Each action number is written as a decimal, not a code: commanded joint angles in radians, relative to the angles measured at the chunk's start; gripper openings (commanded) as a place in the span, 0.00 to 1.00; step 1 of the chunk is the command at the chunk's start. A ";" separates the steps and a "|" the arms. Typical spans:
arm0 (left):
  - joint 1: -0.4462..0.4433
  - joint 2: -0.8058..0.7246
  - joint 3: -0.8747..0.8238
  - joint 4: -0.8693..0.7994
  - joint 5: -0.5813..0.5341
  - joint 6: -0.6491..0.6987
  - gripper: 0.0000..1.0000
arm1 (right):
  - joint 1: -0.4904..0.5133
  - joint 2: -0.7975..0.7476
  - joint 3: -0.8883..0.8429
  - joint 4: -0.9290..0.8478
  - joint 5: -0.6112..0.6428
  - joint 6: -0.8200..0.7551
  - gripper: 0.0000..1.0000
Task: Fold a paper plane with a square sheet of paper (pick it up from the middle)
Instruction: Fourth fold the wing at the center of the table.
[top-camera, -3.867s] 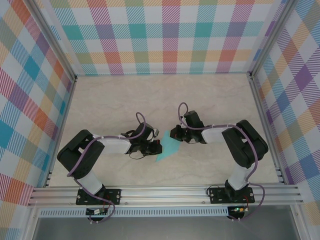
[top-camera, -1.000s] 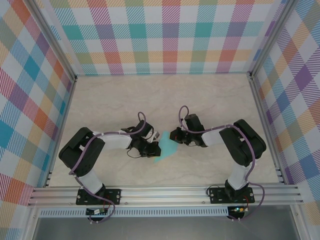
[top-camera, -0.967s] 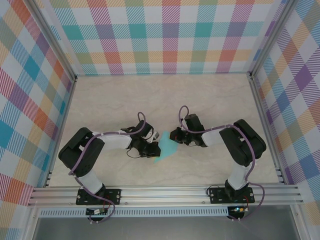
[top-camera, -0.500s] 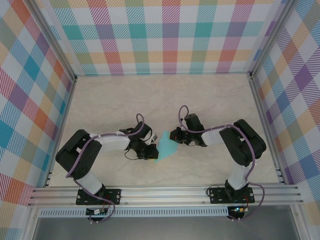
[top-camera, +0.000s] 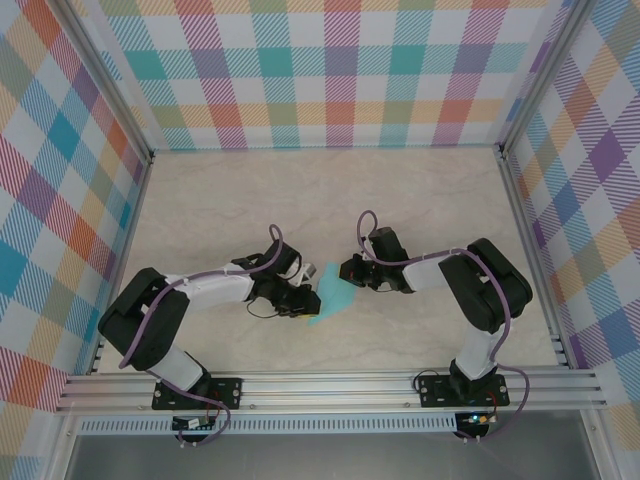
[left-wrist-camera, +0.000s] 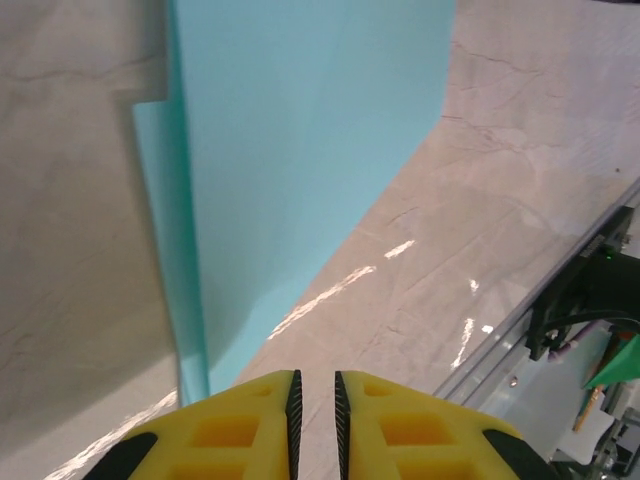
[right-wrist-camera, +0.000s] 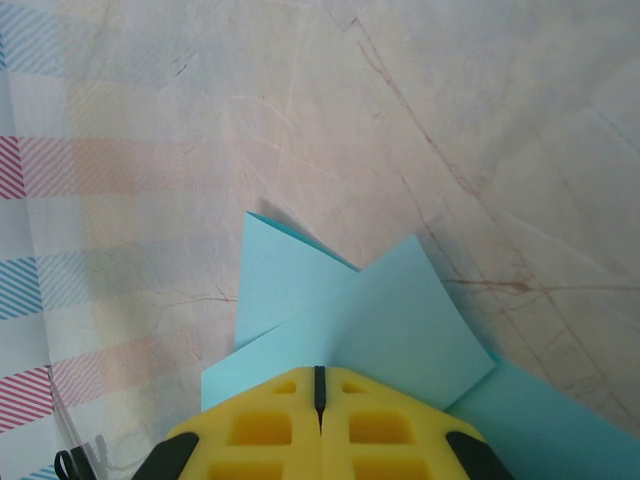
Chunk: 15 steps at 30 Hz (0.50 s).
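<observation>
The turquoise sheet of paper (top-camera: 329, 297) lies folded into layered flaps on the table between both arms. My right gripper (top-camera: 347, 271) holds its upper end. In the right wrist view the yellow fingers (right-wrist-camera: 270, 425) are pressed together at the gripper's tip (right-wrist-camera: 320, 378), shut on the paper (right-wrist-camera: 350, 300), and two flaps spread out ahead of them. My left gripper (top-camera: 302, 298) sits at the sheet's left edge. In the left wrist view a narrow gap at its tip (left-wrist-camera: 317, 385) shows bare table, while the paper (left-wrist-camera: 300, 150) lies ahead and to the left, not between the pads.
Marble-patterned tabletop (top-camera: 250, 210) stretches to the checked walls behind and at the sides. An aluminium rail (top-camera: 330, 385) runs along the near edge and also shows in the left wrist view as a rail (left-wrist-camera: 560, 300) at the right.
The left arm's elbow has swung out to the left and lower, while its gripper stays at the paper's left edge. The right arm and the paper have barely moved.
</observation>
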 joint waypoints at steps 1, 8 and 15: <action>0.006 0.039 0.012 0.030 0.070 0.007 0.20 | -0.002 0.037 -0.031 -0.147 0.065 -0.012 0.00; 0.006 0.091 0.001 -0.137 -0.134 0.055 0.16 | -0.002 0.042 -0.031 -0.145 0.065 -0.010 0.00; 0.006 0.065 -0.051 -0.143 -0.209 0.045 0.09 | 0.000 -0.022 -0.030 -0.162 0.056 -0.009 0.00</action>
